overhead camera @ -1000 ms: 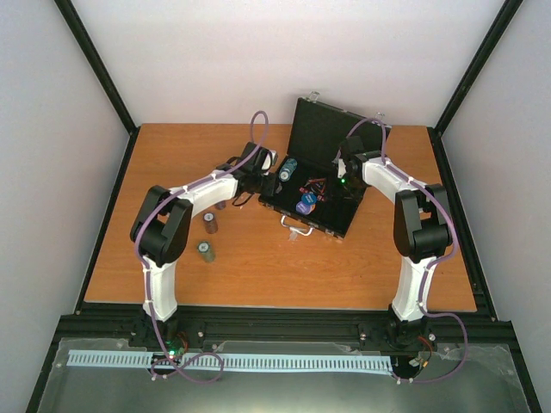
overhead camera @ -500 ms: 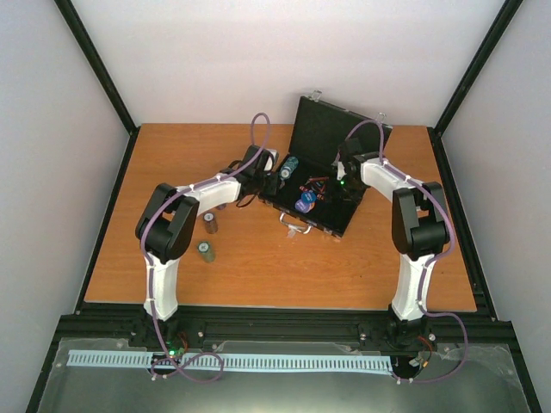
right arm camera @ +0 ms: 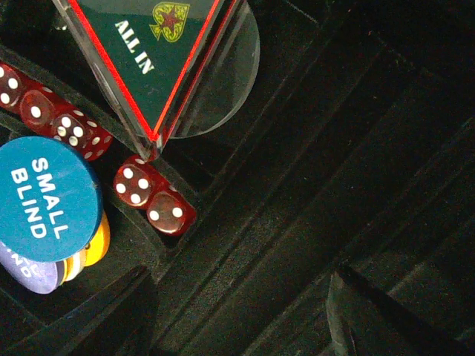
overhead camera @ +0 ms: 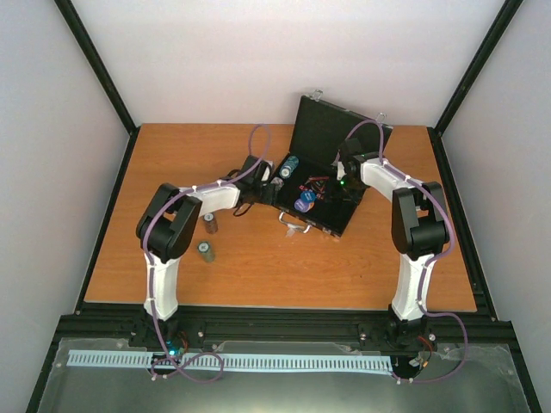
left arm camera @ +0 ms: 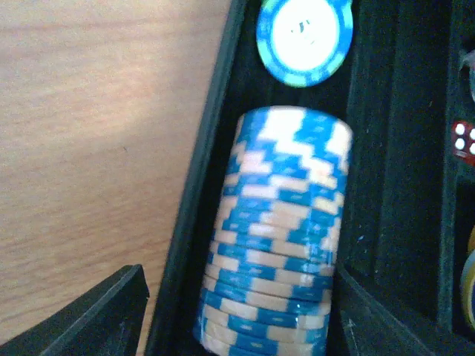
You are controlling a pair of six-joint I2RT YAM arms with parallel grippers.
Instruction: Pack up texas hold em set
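open black case (overhead camera: 323, 133) at the back of an orange-brown wooden tabletop (overhead camera: 275, 267), white walls (overhead camera: 258, 60) and black corner posts (overhead camera: 99, 64) around it
left claw (overhead camera: 267, 182) apart, straddling a blue-and-white chip stack (left arm camera: 278, 237) lying in the case's left slot; right claw (overhead camera: 344, 172) apart over empty black slots beside the red dice (right arm camera: 154, 196) and "all in" triangle (right arm camera: 148, 52) inside; two small chip stacks (overhead camera: 210, 223) stand loose on the tabletop, left of the case.

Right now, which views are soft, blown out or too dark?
Left wrist: stack soft with close-range blur, the lone chip's white face blown out. Right wrist: dice and blind button sharp, black case lining nearly featureless. Top external: even light, no glare, but the case's contents too small to read.
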